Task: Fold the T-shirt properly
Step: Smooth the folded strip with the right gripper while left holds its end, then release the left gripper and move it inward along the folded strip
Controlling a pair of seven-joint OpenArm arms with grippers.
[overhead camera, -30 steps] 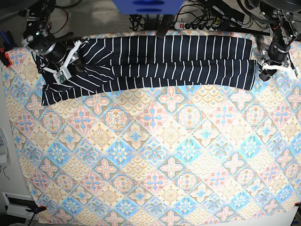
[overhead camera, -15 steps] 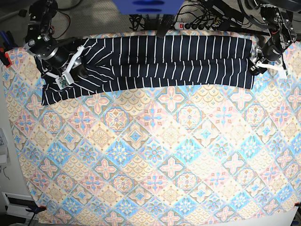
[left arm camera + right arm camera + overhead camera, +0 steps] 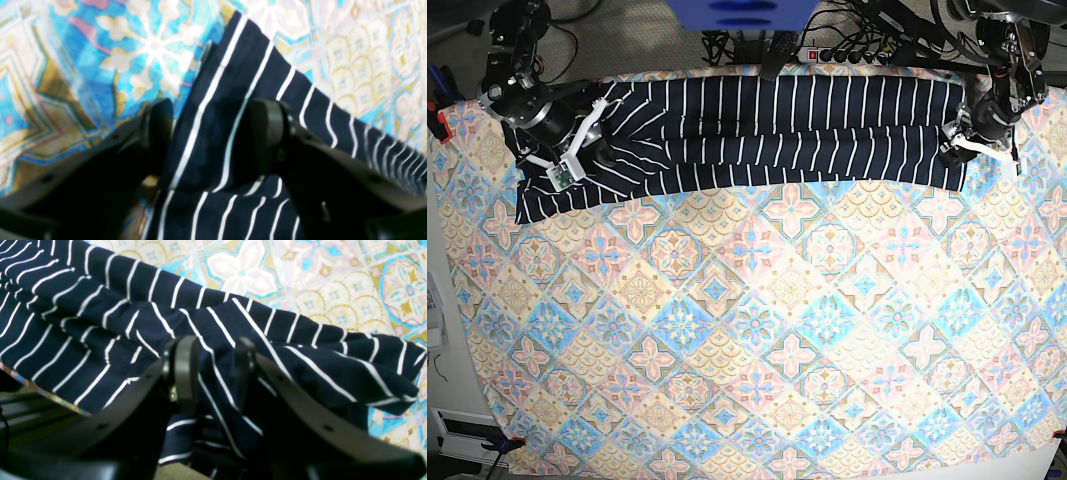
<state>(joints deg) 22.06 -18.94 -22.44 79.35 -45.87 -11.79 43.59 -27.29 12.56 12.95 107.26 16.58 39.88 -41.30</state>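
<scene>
The navy T-shirt (image 3: 787,130) with thin white stripes lies as a long folded band along the table's far edge. In the base view my left gripper (image 3: 953,146) is at the shirt's right end. The left wrist view shows this gripper (image 3: 211,133) open, its black fingers (image 3: 267,133) standing wide either side of a shirt corner (image 3: 233,86) without pinching it. My right gripper (image 3: 590,150) is at the shirt's left end. In the right wrist view it (image 3: 215,373) is part open over the T-shirt (image 3: 300,350), with bunched folds around it.
A pastel floral-tile cloth (image 3: 757,330) covers the whole table. A power strip and cables (image 3: 847,52) run behind the far edge, beside a blue block (image 3: 742,12). Red clamps sit at the left edge (image 3: 437,125) and near corner (image 3: 507,443).
My left arm has moved in from the right onto the shirt's right end, and its jaws have widened around the corner. The right gripper has shifted slightly to the right and towards the near edge, while the fabric has stayed in place.
</scene>
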